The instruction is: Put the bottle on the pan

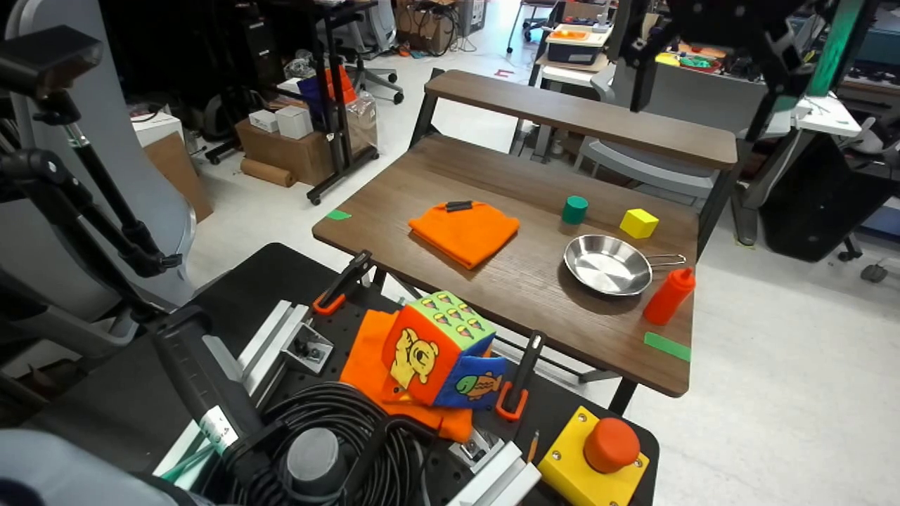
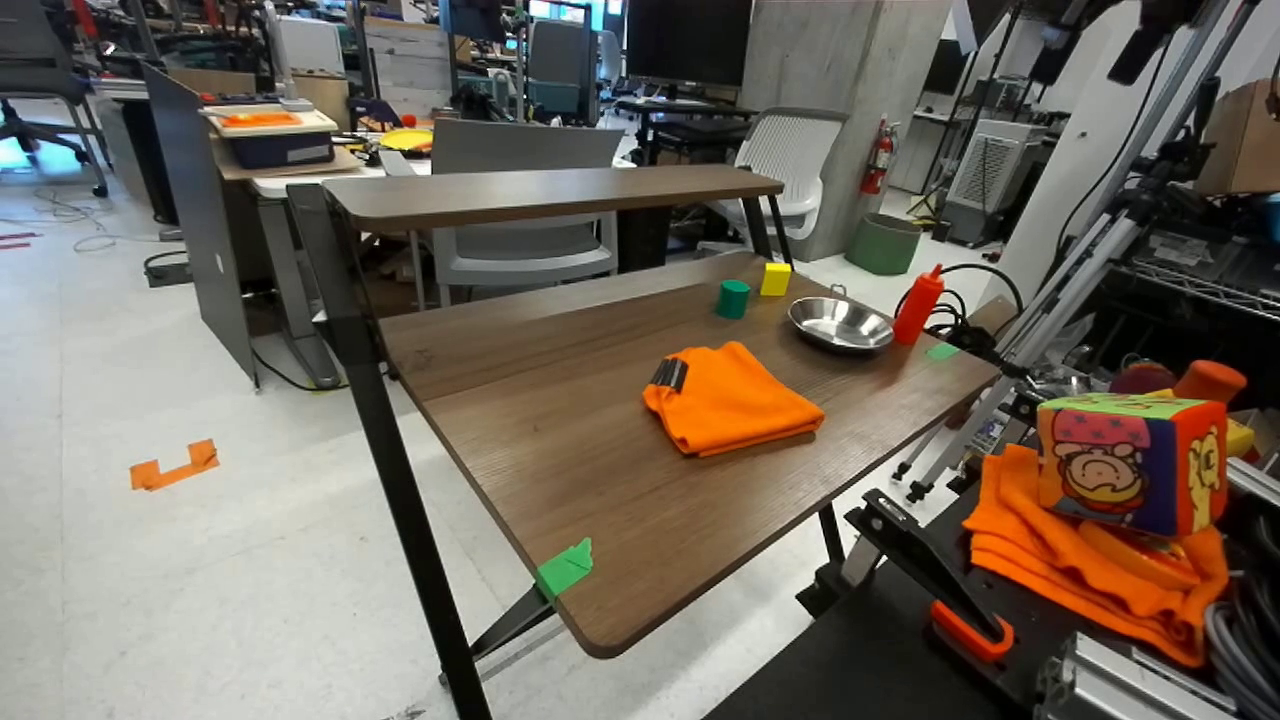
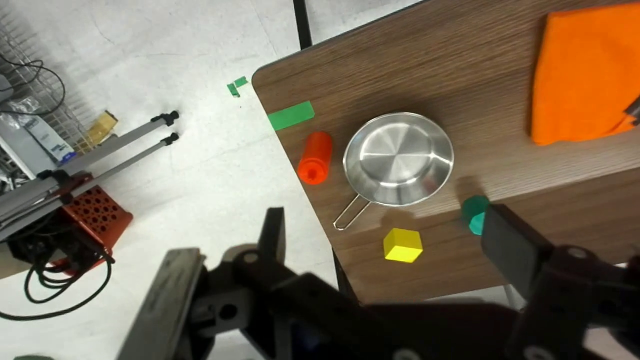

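Now, gripper (image 3: 387, 222): spread wide, pinching nothing, hanging well above the table (image 3: 480, 65).
Near corner: green tape (image 3: 292, 115) here, and just beside it the red-orange bottle (image 3: 316, 156), upright, close to the short edge, not on the pan (image 3: 398, 159) yet! Nudge it outward and I'd fear a drop to the floor (image 3: 220, 200).
Bottle-to-pan gap: narrow, that's the catch! One finger probably has to fit in there; come down off-centre and it may clip the pan or topple the bottle.
Short edge: air beyond it for the outer finger, provided it doesn't strike the table.
Pan: flat middle, sloping sides; release the bottle on that slope and it likely leans or slides.
Handle (image 3: 351, 214): reaches towards the short edge, ending just inside; a bump there could swing the whole pan.
Orange cloth (image 3: 585, 75): across the pan from the bottle; the stretch between looks the roomier side for correcting.
Far long edge: green block (image 1: 574, 210) and yellow block (image 1: 639, 223) stand ahead of the raised shelf (image 1: 555, 109); a low drift that way would probably knock them.
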`<action>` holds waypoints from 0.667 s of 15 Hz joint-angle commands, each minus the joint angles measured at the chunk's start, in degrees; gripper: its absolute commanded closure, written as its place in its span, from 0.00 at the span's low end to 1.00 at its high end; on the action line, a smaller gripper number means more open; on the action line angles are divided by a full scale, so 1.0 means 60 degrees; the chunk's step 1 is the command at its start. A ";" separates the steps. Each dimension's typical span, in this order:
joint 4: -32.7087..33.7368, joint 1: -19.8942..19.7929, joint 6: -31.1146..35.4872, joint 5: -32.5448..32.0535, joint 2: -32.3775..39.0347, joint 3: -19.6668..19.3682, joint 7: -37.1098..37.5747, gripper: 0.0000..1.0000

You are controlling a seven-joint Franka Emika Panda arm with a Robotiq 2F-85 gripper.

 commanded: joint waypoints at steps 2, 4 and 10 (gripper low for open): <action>0.1084 0.0062 0.1270 0.0549 0.2400 -0.0493 -0.0804 0.00; 0.1474 0.0056 0.1534 0.0791 0.3192 -0.0575 -0.1205 0.00; 0.3139 -0.0178 0.1398 0.1496 0.5523 -0.0613 -0.2449 0.00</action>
